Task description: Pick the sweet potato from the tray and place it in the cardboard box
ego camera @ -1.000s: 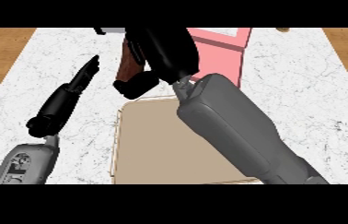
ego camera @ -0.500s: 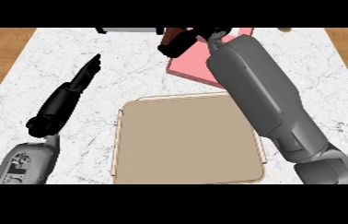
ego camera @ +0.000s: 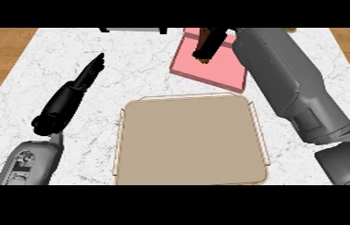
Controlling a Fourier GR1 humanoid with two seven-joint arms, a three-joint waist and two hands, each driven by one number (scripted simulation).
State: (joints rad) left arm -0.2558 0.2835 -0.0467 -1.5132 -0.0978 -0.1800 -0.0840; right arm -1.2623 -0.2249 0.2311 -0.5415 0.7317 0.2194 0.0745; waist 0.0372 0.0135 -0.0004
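A: Nearest to us, what do you see?

B: The tray, with nothing on it. To its left the left hand (ego camera: 71,96) lies low over the counter (ego camera: 137,62), fingers straight and together, pointing away. It has not moved.

A: And what has changed?

B: A second ago the right hand (ego camera: 210,42) was over the tray's far-left corner. Now it has swung to the far right and is over the pink cardboard box. I judge it is already carrying the sweet potato.

A: Where is the sweet potato (ego camera: 202,56)?

B: In the right hand, I think, over the cardboard box: a small brown end shows just under the fingers. Its long axis seems to run near to far, but the hand hides most of it.

A: Are the fingers closed on it?

B: I think so.
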